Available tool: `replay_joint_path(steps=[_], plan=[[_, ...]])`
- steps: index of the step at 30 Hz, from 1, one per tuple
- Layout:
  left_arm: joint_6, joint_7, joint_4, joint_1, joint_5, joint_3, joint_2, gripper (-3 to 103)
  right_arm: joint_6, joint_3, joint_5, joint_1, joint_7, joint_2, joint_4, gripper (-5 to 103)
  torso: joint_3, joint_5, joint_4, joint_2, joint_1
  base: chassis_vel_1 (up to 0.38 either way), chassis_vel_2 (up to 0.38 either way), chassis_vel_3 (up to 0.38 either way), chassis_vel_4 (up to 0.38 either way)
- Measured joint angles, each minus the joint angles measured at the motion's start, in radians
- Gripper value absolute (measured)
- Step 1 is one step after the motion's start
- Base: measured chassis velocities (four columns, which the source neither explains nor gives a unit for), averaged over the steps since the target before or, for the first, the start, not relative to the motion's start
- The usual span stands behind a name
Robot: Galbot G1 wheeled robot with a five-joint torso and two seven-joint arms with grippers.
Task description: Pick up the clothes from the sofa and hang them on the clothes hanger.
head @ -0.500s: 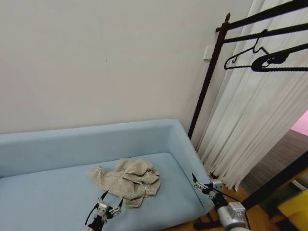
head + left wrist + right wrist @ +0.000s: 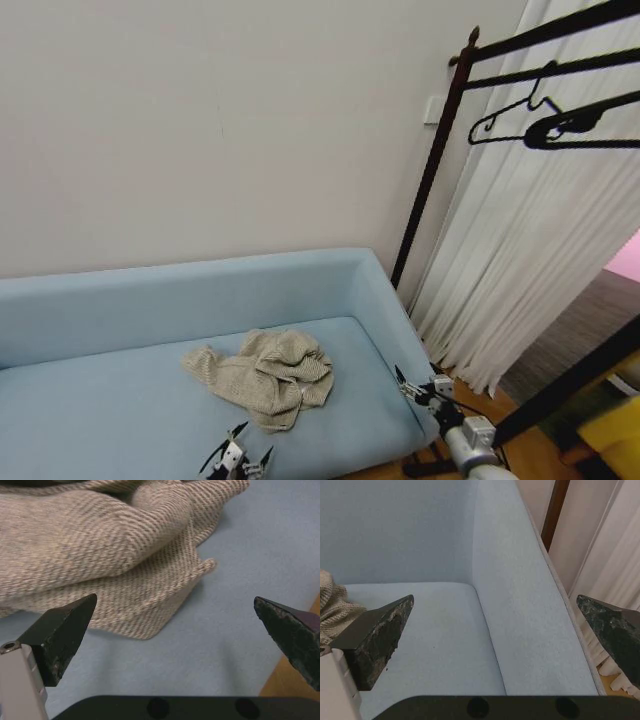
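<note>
Head view: the knit garment (image 2: 265,375) is lying bunched up on the sofa (image 2: 120,310) seat, lower middle of the frame. The left gripper (image 2: 238,462) is hovering at the bottom edge just short of it, fingers spread. The right gripper (image 2: 418,385) is sitting lower right by the sofa's end, also spread. A black hanger (image 2: 560,124) is dangling on the rack (image 2: 430,170), upper right.

Left wrist view: the fingers are standing wide apart with the garment's folded hem just ahead, not between them. I'd say it's lining up the grab, so aiming for a thick fold instead of the thin edge is probably smarter.

Right wrist view: spread fingers are framing bare sofa seat and armrest (image 2: 520,580).
</note>
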Motion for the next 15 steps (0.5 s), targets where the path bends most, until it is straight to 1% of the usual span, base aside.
replay_joint_path(steps=[2,5,7,9,14,15], plan=[[0.006,-0.007,0.01,-0.012,0.0,0.016,0.003,100,0.001,0.001,0.0,-0.001,0.0,0.0,-0.002,100,0.0,-0.0001,0.0,0.0,0.0,0.0,0.0,0.0,0.0],[0.016,-0.023,0.058,-0.062,0.001,0.058,0.012,100,0.002,0.001,0.0,0.003,0.0,0.0,-0.009,100,0.0,-0.0001,0.0002,0.0,0.0,0.0,0.0,0.0,0.0],[0.017,-0.027,0.068,-0.073,0.001,0.064,0.014,100,0.002,0.0,-0.002,0.005,0.0,0.0,-0.01,100,0.0,-0.0001,0.0002,0.0,0.0,0.0,0.0,0.0,0.0],[0.018,-0.038,0.098,-0.108,-0.001,0.085,0.02,100,0.002,-0.002,-0.009,0.01,0.001,0.001,-0.014,100,0.0,-0.0001,0.0002,0.0,0.0,0.0,0.0,0.0,0.0],[0.018,-0.043,0.147,-0.168,-0.002,0.111,0.022,100,0.001,-0.008,-0.027,0.016,0.01,0.003,-0.021,100,0.0,-0.0001,0.0002,0.0,0.0,0.0,0.0,0.0,0.0],[0.018,-0.047,0.158,-0.179,-0.002,0.116,0.021,101,0.0,-0.009,-0.029,0.015,0.011,0.002,-0.022,100,0.0,-0.0001,0.0002,0.0,0.0,0.0,0.0,0.0,0.0]])
